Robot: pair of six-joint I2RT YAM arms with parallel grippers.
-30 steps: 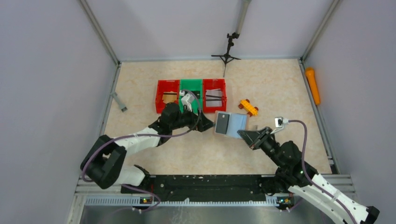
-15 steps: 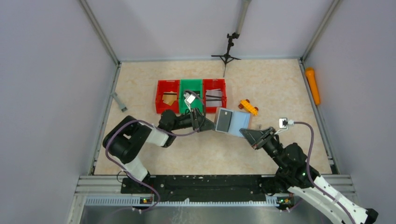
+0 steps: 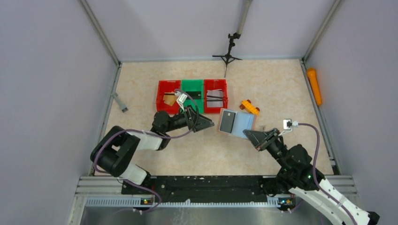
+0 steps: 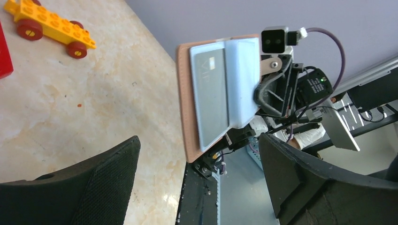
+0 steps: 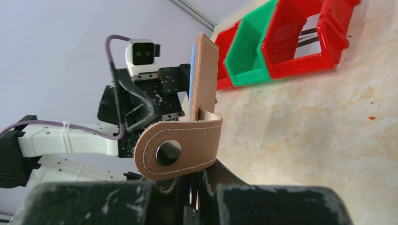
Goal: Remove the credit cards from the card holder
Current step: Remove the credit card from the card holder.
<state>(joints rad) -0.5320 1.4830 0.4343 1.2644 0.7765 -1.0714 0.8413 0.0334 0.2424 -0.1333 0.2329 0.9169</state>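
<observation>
One thin dark-grey rectangular plastic credit card [image 4: 210, 96] is seen tucked flat in one inner panel of the small tan-brown leather-like folding card holder [image 4: 184, 122], on the half nearer the left arm. The holder is held open and roughly flat, its inner face up, clear of the pale marbled desk [image 3: 141, 89], between the two arms.

The card is judged light, stiff and smooth, so it is likely to slip unless it is pinched squarely. It is best taken by whichever edge stands free of the sleeve, though how much is exposed cannot be told. The holder is judged soft and may flex or swing when the card is drawn.

The right jaws are clenched on the holder's edge, beside its snap strap [image 5: 178, 150]. The left jaws are spread wide, grasping nothing, and are turned towards the card but apart from it. Beyond them, a row of red and green plastic bins [image 3: 192, 90] and a yellow toy brick car [image 3: 249, 107] are seen.
</observation>
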